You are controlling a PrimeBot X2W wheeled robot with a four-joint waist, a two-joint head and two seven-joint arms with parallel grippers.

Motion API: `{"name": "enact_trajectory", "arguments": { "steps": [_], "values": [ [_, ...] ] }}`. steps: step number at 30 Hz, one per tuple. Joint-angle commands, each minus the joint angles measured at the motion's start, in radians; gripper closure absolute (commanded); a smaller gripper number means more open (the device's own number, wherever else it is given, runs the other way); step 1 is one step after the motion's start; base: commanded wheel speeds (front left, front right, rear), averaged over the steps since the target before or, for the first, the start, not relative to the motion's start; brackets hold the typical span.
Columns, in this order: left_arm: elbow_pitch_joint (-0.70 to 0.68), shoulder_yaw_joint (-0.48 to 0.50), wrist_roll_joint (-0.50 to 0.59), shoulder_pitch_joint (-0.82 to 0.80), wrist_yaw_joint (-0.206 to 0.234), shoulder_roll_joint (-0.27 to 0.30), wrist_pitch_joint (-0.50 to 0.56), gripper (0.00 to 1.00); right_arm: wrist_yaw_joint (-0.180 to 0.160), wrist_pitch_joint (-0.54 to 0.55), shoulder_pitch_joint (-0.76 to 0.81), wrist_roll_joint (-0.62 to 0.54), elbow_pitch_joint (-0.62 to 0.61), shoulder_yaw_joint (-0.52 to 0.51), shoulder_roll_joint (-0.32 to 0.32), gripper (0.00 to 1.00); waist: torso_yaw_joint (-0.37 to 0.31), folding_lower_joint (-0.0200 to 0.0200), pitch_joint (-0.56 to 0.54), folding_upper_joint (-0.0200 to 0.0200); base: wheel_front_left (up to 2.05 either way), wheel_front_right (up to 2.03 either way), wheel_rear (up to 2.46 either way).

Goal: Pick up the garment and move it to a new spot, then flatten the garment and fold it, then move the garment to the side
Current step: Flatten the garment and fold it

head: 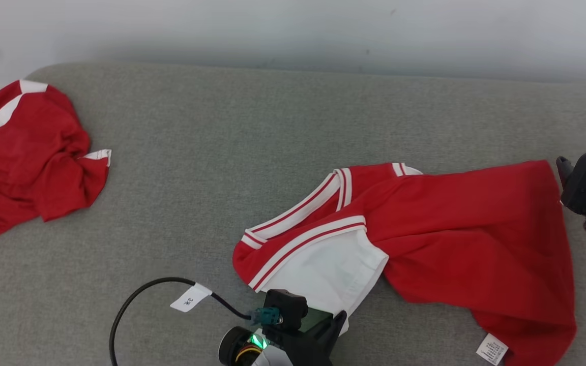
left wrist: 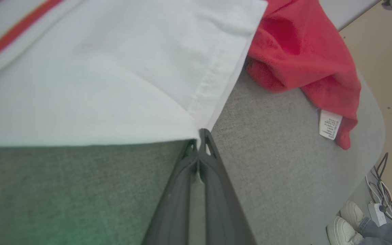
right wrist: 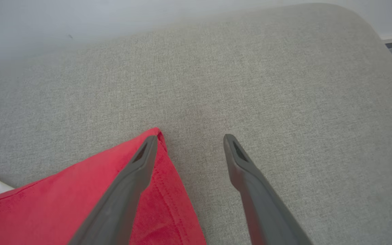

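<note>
Garment (head: pixel 466 234): red, white sleeve (head: pixel 333 269), spread centre-right on grey cushion (head: pixel 222 127). Left gripper (left wrist: pixel 200 136): closed, pinching the sleeve's near hem corner. Right gripper (right wrist: pixel 191 137): wide open, astride the far-right red corner, holding nothing. Advice: clamp that corner, then draw both corners apart evenly, cloth kept low.

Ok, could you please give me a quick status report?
Left hand shut on jersey, at white sleeve corner. Right hand open, over red hem corner. Jersey rumpled, unfolded. Second red garment apart, far left.
</note>
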Motion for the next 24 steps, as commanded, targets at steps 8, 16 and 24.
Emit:
{"name": "enact_trajectory", "arguments": {
  "steps": [8,16,24],
  "values": [
    [-0.072,0.003,-0.017,0.091,0.049,0.079,0.037,1.0,0.004,-0.007,-0.014,-0.122,0.063,-0.142,0.032,0.0,0.061,-0.0002,0.015,-0.0001,0.0,0.0,0.0],
    [-0.154,0.01,-0.029,0.14,0.094,0.123,0.064,1.0,0.004,0.047,0.008,-0.228,0.053,-0.244,0.069,1.0,0.087,-0.0002,0.012,-0.0001,0.0,0.0,0.0],
    [-0.191,0.035,-0.035,0.146,0.126,0.149,0.065,1.0,0.004,0.139,0.037,-0.251,0.012,-0.235,0.106,1.0,0.058,-0.0002,0.017,-0.0001,0.0,0.0,0.0]
  ]
}}
